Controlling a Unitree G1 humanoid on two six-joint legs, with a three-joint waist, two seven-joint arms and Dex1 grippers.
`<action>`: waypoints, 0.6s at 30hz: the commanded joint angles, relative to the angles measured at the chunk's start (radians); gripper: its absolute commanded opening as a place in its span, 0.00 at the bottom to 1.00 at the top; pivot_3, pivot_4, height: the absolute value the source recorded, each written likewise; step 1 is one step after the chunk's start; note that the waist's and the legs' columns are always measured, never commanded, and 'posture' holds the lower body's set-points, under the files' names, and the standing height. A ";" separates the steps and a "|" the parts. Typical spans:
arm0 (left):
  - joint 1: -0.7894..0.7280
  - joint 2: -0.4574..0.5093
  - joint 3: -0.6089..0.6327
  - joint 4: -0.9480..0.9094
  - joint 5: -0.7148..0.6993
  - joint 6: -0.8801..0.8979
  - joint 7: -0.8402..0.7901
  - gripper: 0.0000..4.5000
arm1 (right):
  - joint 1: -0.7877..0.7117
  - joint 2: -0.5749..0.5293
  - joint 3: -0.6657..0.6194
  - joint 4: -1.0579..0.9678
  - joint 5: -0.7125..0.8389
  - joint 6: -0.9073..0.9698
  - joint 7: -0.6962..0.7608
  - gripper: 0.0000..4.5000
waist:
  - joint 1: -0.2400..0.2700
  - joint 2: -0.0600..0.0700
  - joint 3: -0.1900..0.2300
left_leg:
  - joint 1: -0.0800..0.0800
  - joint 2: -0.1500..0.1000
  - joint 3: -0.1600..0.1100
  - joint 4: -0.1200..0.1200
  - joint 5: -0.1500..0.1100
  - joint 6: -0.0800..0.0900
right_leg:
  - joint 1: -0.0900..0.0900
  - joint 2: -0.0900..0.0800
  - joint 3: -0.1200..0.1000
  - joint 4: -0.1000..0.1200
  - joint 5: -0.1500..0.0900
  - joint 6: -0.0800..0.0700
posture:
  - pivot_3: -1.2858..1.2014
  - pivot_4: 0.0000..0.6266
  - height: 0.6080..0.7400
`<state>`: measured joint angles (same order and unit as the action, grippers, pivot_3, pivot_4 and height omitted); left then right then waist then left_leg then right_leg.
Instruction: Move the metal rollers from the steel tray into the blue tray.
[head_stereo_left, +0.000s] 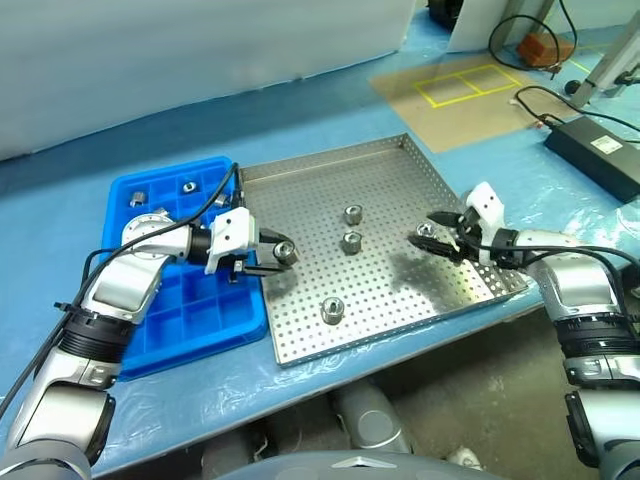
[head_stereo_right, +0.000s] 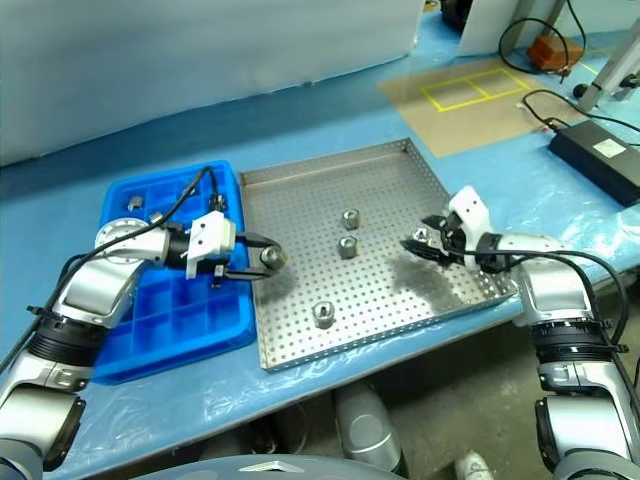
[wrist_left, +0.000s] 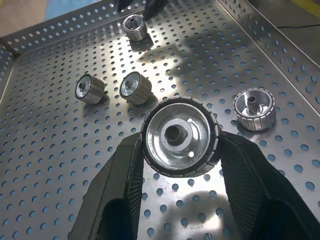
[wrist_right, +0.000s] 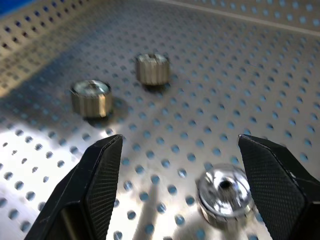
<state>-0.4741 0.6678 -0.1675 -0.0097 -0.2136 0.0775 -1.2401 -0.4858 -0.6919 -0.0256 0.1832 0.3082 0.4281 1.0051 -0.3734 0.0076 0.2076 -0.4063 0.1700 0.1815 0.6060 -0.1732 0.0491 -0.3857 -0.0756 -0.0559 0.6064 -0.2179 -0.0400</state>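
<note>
Left pincer (head_stereo_left: 272, 252) clamps a stubby silver metal roller (head_stereo_left: 285, 250) at centre-left; right pincer (wrist_right: 180, 190) gapes wide, another roller (wrist_right: 225, 195) lying between its fingers.

L wrist view: I see the held roller (wrist_left: 181, 135) face-on only; its sides sit behind the finger pads (wrist_left: 120, 175). Beyond the jaws, the far roller (wrist_left: 135, 26) is in full view, just short of dark fingertips cut at the frame edge. R wrist view: roller (wrist_right: 225, 196) between the jaws is blurred; can't tell contact w/ the steel tray (wrist_right: 210, 100).
</note>
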 joint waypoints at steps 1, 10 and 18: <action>0.023 0.024 0.034 -0.059 -0.015 0.009 0.018 0.43 | -0.040 0.024 0.013 -0.125 0.051 0.038 0.021 0.84 | 0.004 0.000 0.000 | 0.000 0.000 0.000 0.000 0.000 0.000 | 0.000 0.000 0.000 0.000 0.000 0.000 | 0.24 0.24 1.00; 0.201 0.157 0.219 -0.266 -0.086 0.119 0.080 0.43 | -0.169 0.171 0.104 -0.197 0.110 0.103 0.050 0.84 | 0.007 0.000 0.000 | -0.001 0.000 -0.001 0.000 0.000 0.000 | -0.001 0.000 -0.001 0.000 0.001 -0.001 | 0.27 0.24 1.00; 0.586 0.153 0.530 -0.462 -0.081 0.213 0.266 0.43 | -0.224 0.257 0.175 -0.150 0.109 0.097 0.097 0.84 | 0.052 -0.001 0.001 | -0.001 0.001 -0.002 -0.002 0.001 -0.001 | -0.001 0.000 -0.003 0.001 0.000 -0.002 | 0.33 0.24 1.00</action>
<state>0.0765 0.8313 0.2912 -0.4268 -0.2985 0.2870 -1.0160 -0.6776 -0.4388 0.1526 0.0366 0.3967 0.5348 1.0866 -0.3214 0.0071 0.2082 -0.4060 0.1706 0.1792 0.6041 -0.1728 0.0477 -0.3851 -0.0765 -0.0588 0.6071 -0.2177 -0.0419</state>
